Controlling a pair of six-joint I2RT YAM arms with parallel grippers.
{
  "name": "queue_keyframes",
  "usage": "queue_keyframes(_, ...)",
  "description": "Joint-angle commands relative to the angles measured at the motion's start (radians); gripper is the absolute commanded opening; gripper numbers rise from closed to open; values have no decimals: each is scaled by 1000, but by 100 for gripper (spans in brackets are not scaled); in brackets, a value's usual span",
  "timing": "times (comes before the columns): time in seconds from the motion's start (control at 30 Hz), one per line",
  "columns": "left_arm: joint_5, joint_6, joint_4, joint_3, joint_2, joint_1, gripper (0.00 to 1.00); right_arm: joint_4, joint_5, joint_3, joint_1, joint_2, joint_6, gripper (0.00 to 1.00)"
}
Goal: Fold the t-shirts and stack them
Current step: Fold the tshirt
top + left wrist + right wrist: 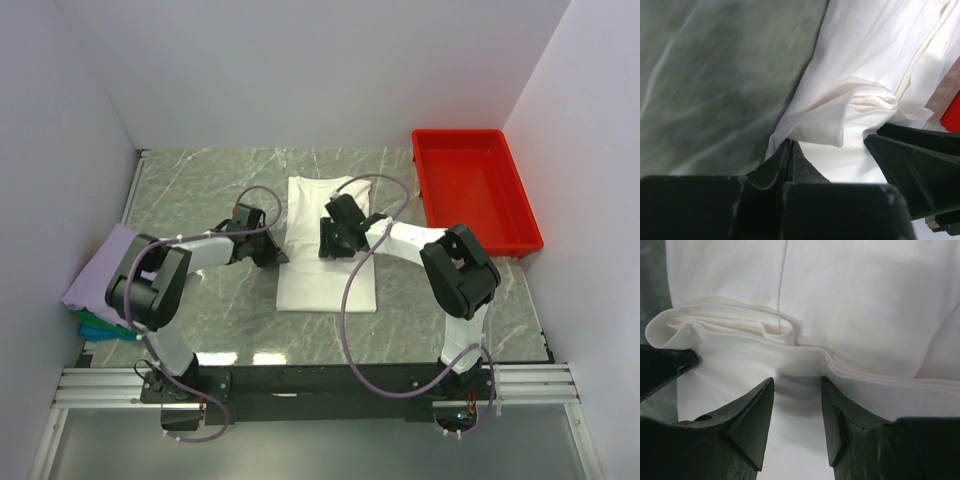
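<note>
Folding the white shirt (325, 265) at the bench middle, both hands should lift evenly: left hand (827, 150) clamped on its edge, right hand (797, 412) apart around a fold.

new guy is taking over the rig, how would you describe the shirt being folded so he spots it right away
Start at the green marble table: the white t-shirt lies as a long strip in its middle, between the left gripper and right gripper. It alone lies spread out, unlike the lavender, green and blue stack at the left edge.
</note>
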Motion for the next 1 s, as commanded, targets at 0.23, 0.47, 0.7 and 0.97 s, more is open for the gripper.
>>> queue_keyframes(0.23, -46, -11, -63, -221, -303, -17, 1, -61, -20, -148, 220, -69, 78, 50)
queue_keyframes(0.47, -61, 24, -100, -172, -345, -22, 1, -112, 60, -104, 204, -99, 40, 50)
queue_keyframes(0.7, -49, 50, -78, -95, -212, -22, 1, -125, 78, -127, 141, -197, 34, 50)
queue_keyframes(0.97, -78, 53, -63, -58, -78, -20, 1, -90, 66, -199, 50, -190, 21, 48)
